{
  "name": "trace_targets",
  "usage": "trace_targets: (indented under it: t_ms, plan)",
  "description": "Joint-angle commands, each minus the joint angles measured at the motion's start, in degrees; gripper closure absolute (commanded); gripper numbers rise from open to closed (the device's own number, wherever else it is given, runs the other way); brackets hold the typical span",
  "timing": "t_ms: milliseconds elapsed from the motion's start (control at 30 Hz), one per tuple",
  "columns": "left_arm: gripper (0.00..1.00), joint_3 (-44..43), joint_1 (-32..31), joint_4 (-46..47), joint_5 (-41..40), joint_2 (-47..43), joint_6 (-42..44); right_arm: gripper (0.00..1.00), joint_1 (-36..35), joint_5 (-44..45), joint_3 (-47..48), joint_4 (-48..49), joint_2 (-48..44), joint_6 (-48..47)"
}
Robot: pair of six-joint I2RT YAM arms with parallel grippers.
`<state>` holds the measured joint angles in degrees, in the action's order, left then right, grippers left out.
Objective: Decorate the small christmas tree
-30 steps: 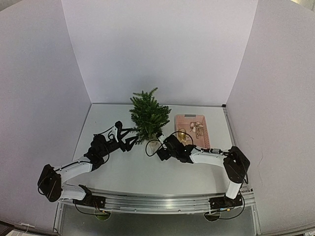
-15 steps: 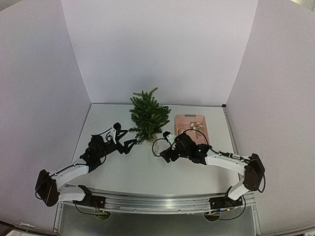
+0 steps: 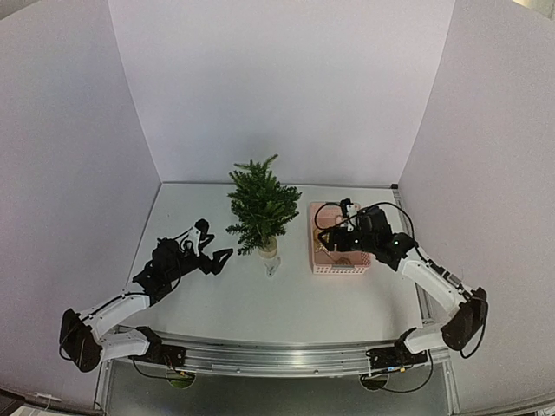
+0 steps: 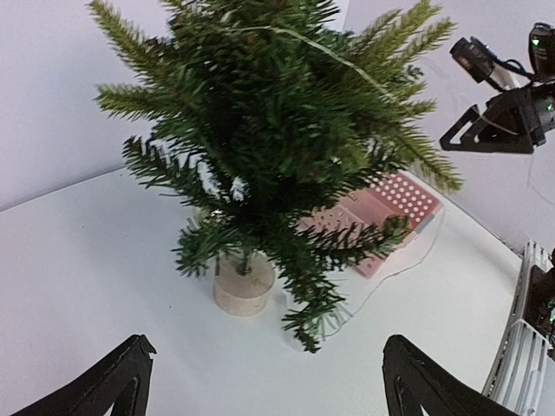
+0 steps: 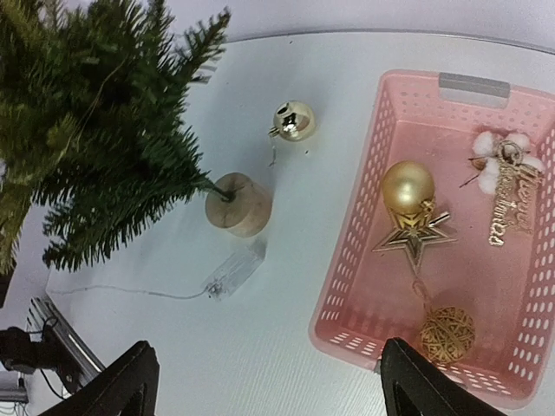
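The small christmas tree (image 3: 260, 206) stands mid-table on a pale round base (image 5: 238, 204), with a thin light wire (image 4: 303, 39) draped over its branches. The wire's clear battery pack (image 5: 234, 273) lies on the table beside the base. My left gripper (image 3: 217, 251) is open and empty, left of the tree, facing it (image 4: 269, 130). My right gripper (image 3: 334, 245) is open and empty, hovering above the near left corner of the pink basket (image 5: 347, 286). The basket holds a gold ball (image 5: 408, 185), a gold star (image 5: 414, 238), a wicker ball (image 5: 447, 334) and a cotton sprig with a gold script sign (image 5: 507, 199).
A shiny gold ball (image 5: 293, 120) lies loose on the table behind the tree's base, between tree and basket. White walls close in the table at the back and sides. A metal rail (image 3: 277, 355) runs along the near edge.
My right gripper has swung from beside the tree's base to the right, over the basket. My left gripper has pulled back left from the branches and opened wider.
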<state>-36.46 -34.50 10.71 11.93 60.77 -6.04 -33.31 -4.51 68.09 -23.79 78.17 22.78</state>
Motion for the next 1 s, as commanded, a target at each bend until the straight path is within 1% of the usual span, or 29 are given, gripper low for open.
trace_targets:
  t_ms: [0,167,233,300,400,500,600,700,767,867,967]
  plan:
    - [0.07,-3.66,2.57,-6.00,-6.02,-0.70,-0.27,0.14,4.54,0.16,9.82,-7.79,5.07,4.12]
    - [0.06,-3.18,5.41,-6.63,-7.88,-0.01,-0.44,0.16,9.85,0.86,17.61,-9.89,12.40,5.72]
    - [0.06,-2.57,6.13,-6.06,-8.46,0.49,-0.06,0.17,11.71,2.99,21.21,-11.27,15.89,6.71]
    - [0.05,-1.55,6.34,-4.18,-8.85,0.80,0.85,0.20,12.77,6.98,24.11,-12.92,19.06,7.09]
    - [0.04,-0.37,6.58,-1.20,-9.25,1.31,1.76,0.26,13.31,10.79,28.32,-14.88,24.75,5.94]
    - [0.04,-0.10,7.03,1.29,-9.79,2.88,1.42,0.30,13.34,7.28,35.21,-17.50,32.03,4.40]
    - [0.04,-0.54,7.50,2.67,-11.69,5.03,0.73,0.30,13.38,6.07,41.15,-20.13,37.92,4.71]
    - [0.04,-1.52,8.28,2.67,-14.61,6.91,0.15,0.30,14.01,9.99,44.97,-22.96,42.02,6.10]
    - [0.03,-1.86,8.81,2.99,-15.47,7.92,0.66,0.34,14.16,15.20,45.65,-24.96,43.35,6.23]
    - [0.03,-1.99,9.16,4.58,-15.84,9.17,2.47,0.44,14.17,18.92,43.74,-26.33,44.66,5.90]
    - [0.03,-2.72,9.38,5.59,-15.27,10.93,4.15,0.46,14.16,20.16,41.41,-27.26,45.89,6.74]
